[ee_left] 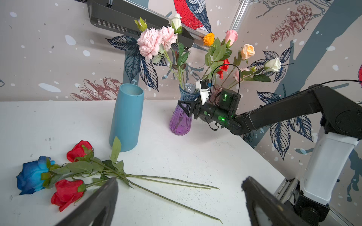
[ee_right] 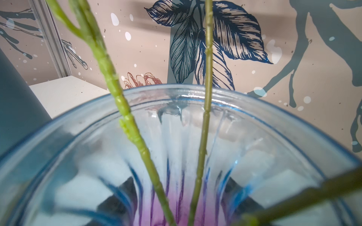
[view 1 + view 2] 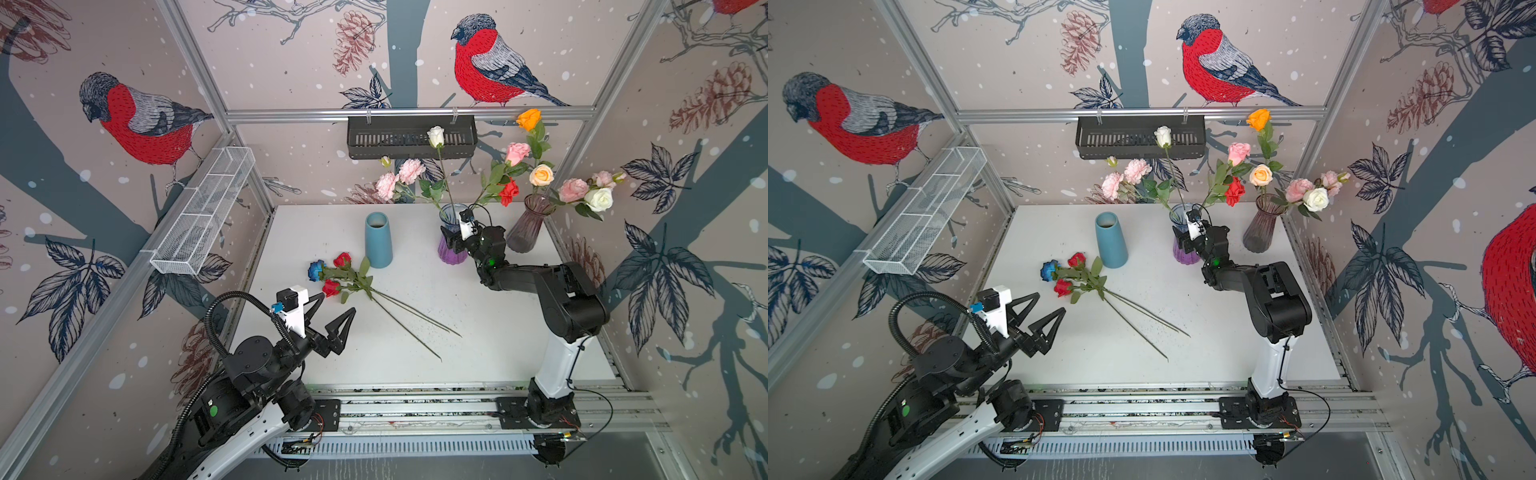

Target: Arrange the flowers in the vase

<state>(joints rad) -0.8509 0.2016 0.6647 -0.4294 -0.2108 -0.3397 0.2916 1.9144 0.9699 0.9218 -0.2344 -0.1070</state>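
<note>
While its fingers [image 3: 350, 315] stand spread wide and empty at lower left of a top view, the left gripper [image 3: 337, 302] hovers just beside 3 loose flowers [image 3: 343, 278] mid-table. Right of centre, the right gripper [image 1: 186, 109] appears clamped around the purple vase [image 3: 452, 257]. A clean pick likely means pinching 1 stem [image 1: 176, 202] alone.

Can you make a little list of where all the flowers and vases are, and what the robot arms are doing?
lying on table: blue rose, two red roses
blue vase: no flowers in it
purple vase: carnations, white rose and more
grey vase: peach rose and others
left end effector: open, beside the lying roses, holding nothing
right end effector: around the purple vase's neck, seems to grip it
</note>
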